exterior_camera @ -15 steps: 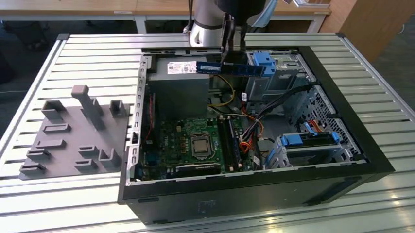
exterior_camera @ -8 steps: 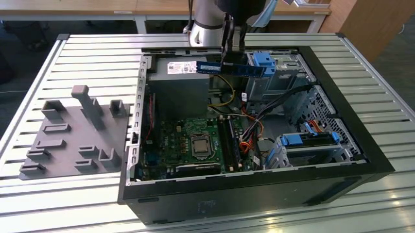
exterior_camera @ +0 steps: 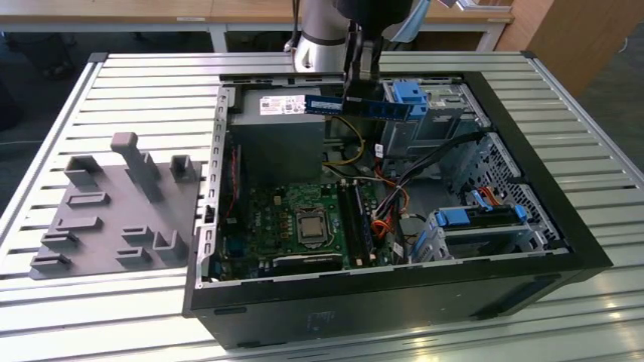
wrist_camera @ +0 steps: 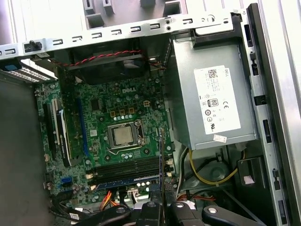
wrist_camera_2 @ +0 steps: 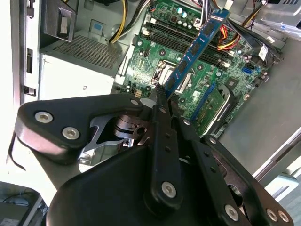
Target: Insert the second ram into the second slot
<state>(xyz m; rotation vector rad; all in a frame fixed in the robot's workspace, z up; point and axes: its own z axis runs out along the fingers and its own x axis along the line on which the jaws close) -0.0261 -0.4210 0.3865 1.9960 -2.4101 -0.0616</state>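
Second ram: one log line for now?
holding: thin dark-blue circuit-board ram stick | gripper: shut on it | position: above open black computer case | seated: no

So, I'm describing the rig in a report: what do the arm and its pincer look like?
The pincer is matt black: flat, rounded link plates joined by silver screw heads, narrowing to slim fingers, with bare metal parts between the plates. The arm is a smooth silver-grey tube with a black section at the wrist.
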